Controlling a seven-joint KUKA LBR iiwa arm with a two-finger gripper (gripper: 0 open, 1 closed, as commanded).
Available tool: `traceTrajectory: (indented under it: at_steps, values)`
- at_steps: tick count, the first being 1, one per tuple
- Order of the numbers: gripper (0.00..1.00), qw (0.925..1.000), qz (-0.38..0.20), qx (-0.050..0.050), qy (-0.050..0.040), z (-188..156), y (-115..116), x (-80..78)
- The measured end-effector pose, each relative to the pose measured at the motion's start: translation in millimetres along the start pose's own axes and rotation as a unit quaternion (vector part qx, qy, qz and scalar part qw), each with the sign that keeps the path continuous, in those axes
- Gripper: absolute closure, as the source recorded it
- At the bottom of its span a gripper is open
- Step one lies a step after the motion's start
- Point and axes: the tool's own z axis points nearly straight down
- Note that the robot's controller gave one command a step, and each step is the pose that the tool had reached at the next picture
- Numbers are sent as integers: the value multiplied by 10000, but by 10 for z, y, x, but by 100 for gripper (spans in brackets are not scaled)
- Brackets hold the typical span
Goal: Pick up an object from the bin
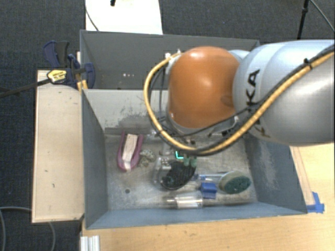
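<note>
Grey bin [97,166]: few loose bits, mostly near side
Arm w/ orange cover [201,85]: in from right, low over bin centre
Jaws: tucked under cover, can't tell if apart or together
Black lump [175,178]: centre-near, right under arm's end
Pink pouch [129,150]: left of lump, apart
Green disc [236,183], blue bit [208,189], clear tube [183,201]: right/near of lump
</note>
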Motion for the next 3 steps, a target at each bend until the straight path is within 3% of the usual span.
traceTrajectory:
  at_steps: [1,2,3]
  values:
    - [0,9944,-1057,-4,-66,-383,38,-468]
    - [0,9954,-954,5,7,1030,-100,-203]
    - [0,9955,-944,8,-19,1659,-837,-87]
